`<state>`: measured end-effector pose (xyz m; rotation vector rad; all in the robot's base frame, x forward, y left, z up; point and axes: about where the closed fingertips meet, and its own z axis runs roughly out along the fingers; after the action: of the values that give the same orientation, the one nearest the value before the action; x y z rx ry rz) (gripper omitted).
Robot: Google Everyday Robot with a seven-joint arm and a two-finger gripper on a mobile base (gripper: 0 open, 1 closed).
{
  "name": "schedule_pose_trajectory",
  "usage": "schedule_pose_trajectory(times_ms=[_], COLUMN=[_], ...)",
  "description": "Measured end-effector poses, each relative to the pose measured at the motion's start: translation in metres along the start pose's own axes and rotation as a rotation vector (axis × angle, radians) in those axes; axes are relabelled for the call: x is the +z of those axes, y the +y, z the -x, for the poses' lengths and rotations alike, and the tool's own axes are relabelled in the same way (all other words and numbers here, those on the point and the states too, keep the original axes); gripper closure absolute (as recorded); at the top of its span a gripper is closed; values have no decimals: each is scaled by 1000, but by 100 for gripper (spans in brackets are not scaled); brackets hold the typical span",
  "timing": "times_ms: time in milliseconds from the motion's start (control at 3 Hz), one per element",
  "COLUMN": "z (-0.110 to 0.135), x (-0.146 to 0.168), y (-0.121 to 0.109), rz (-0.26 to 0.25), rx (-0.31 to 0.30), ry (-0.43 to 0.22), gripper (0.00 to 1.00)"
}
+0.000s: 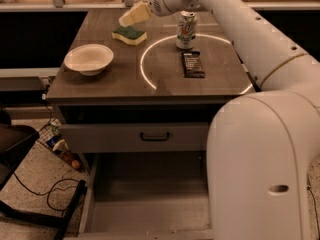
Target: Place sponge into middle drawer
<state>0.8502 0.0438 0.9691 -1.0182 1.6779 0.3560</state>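
Gripper [131, 17]: pale, angled down and to the view's left, at the far side of the cabinet top [120, 84], over the sponge.
Grip: width of opening cannot be told from this angle; nothing seen clamped in it.
Sponge [129, 35]: flat on the cabinet top, green scouring side up, yellow foam showing at the edge; just beneath the gripper's tip and slightly nearer the camera. Contact with the tip cannot be told.
Arm [260, 49]: white, reaching from the near right corner across the top to the gripper, its bulky near segment filling the lower right of the view.
Soda can [186, 30]: upright, near the gripper on its right in the view, apart from the sponge.
Snack bar [192, 64]: dark, flat, just in front of the can, nearer the camera than the gripper.
White bowl [89, 59]: upright, left of and nearer than the gripper, well apart from the sponge.
Light ring [144, 66]: bright arc on the wood, curving round the can and the bar.
Top drawer [155, 136]: closed, grey front with dark bar handle.
Middle drawer [150, 211]: pulled out, far below the gripper, grey floor bare where visible; right part hidden behind the arm.
Cable [55, 196]: black, looped on the speckled floor at lower left.
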Motion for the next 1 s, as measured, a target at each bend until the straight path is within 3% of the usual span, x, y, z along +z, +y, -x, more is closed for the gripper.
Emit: schedule_pose_trajectory(times_ms=[333, 1000], z=[-12, -31], x=[18, 52], y=[-10, -8], rz=[-13, 36], rx=[28, 66], ry=[21, 63], gripper=[0, 0])
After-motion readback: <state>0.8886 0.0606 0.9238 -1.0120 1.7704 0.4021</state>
